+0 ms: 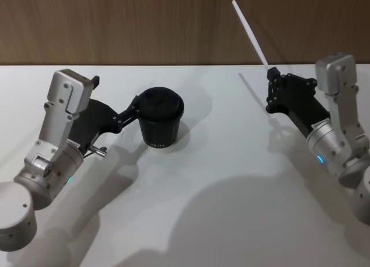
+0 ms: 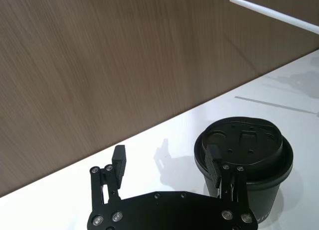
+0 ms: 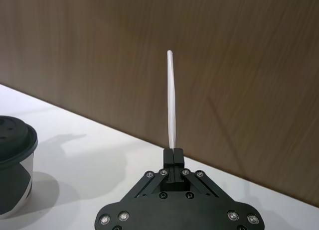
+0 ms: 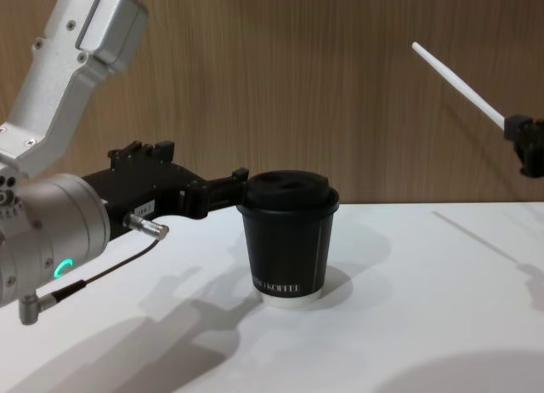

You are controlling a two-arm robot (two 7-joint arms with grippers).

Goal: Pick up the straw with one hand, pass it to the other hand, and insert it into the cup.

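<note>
Straw (image 1: 250, 36) is clamped by its lower end in the right claw (image 1: 273, 73), high over the worktop (image 1: 231, 163) and leaning leftward, probably offered for the handover. Left claw (image 2: 166, 158) hovers with its fingers apart, one finger just beside the lid of the cup (image 1: 162, 125) rather than around it.

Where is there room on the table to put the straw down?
The widest bare patch of table lies between the cup and the right gripper, which holds the straw in the air. The strip in front of the cup is bare too. It is crowded on the cup's left, where the open left gripper reaches its lid.
</note>
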